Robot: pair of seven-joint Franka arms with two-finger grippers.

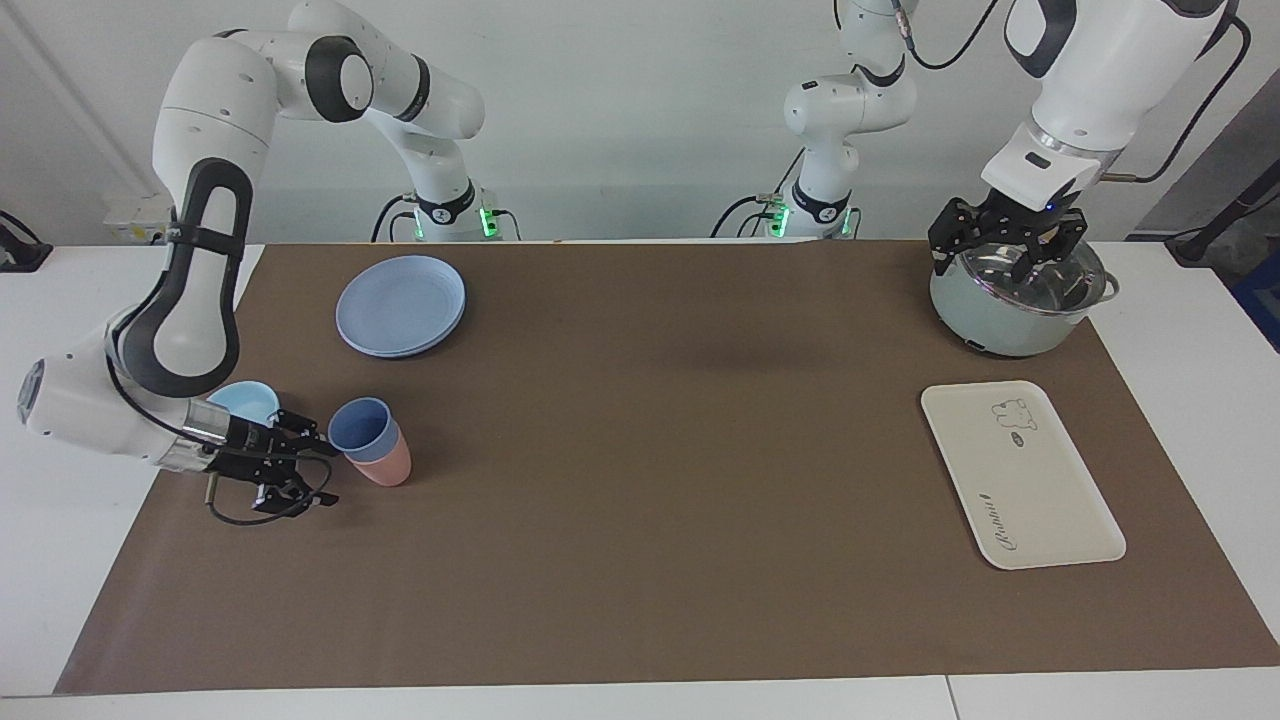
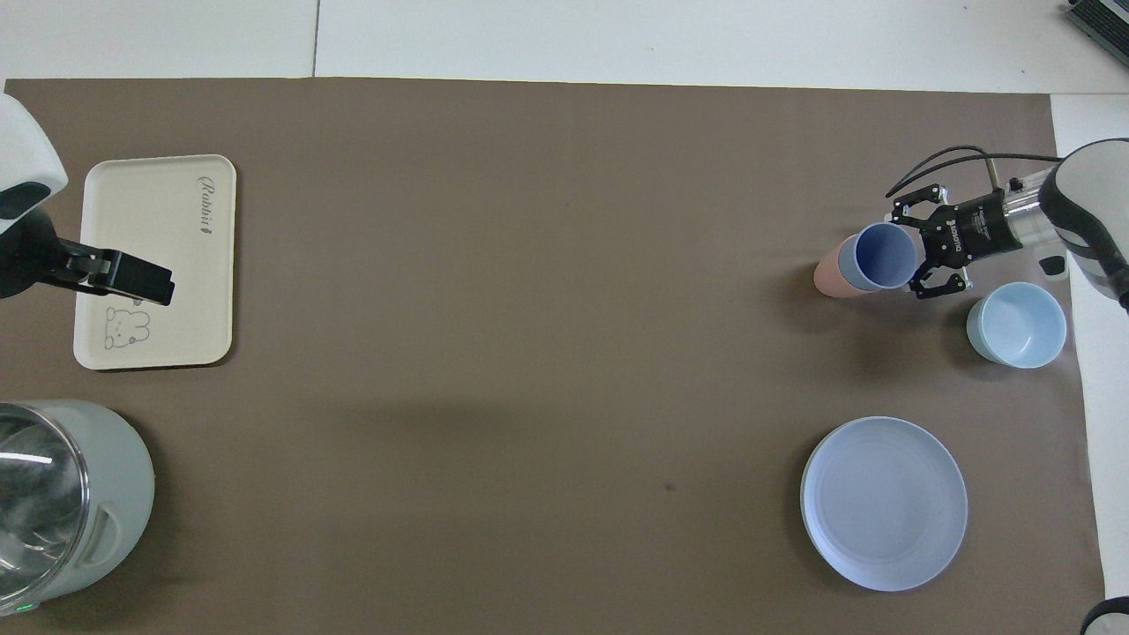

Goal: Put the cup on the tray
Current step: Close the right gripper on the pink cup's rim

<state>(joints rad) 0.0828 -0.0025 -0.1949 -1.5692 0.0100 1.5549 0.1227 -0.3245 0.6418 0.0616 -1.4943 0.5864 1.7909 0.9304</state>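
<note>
Here we see the blue cup (image 1: 360,425) nested in a pink cup (image 1: 388,462), the pair upright on the brown mat (image 1: 640,560) at the right arm's end of the table. The right gripper (image 1: 312,452) comes in sideways, still open, toward the blue cup's rim. A light-blue bowl (image 1: 246,403) sits just beside it, a blue plate (image 1: 401,304) nearer the robots. The cream tray (image 1: 1020,475) lies well apart at the left arm's end. The left gripper (image 1: 1005,258), its fingers spread, hangs over the tray, with a lidded pot (image 1: 1005,320) nearby.
</note>
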